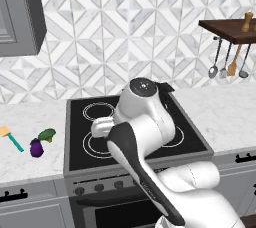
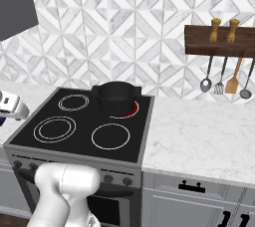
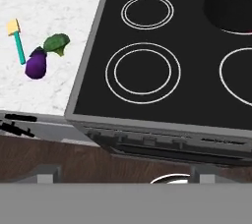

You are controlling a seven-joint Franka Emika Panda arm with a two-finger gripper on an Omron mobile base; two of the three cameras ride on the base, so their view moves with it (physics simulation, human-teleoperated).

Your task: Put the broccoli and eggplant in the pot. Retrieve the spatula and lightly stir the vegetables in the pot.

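— What is lying on the left counter (image 1: pixel 30 122)?
— The spatula (image 3: pixel 16 39) is lying farthest left, its yellow blade away from the stove. The eggplant (image 3: pixel 36 65) is sitting just beside its teal handle, with the broccoli (image 3: pixel 56 44) touching it on the stove side.
— And the stove (image 2: pixel 79 121)?
— The pot (image 2: pixel 117 98) is sitting on the back right burner, which is glowing red.
— The gripper (image 3: pixel 125 171)?
— It is hanging above the stove's front edge, jaws standing wide, holding nothing.

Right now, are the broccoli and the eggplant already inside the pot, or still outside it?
Outside. The broccoli and the eggplant lie on the counter left of the stove, while the pot stands on a back burner.
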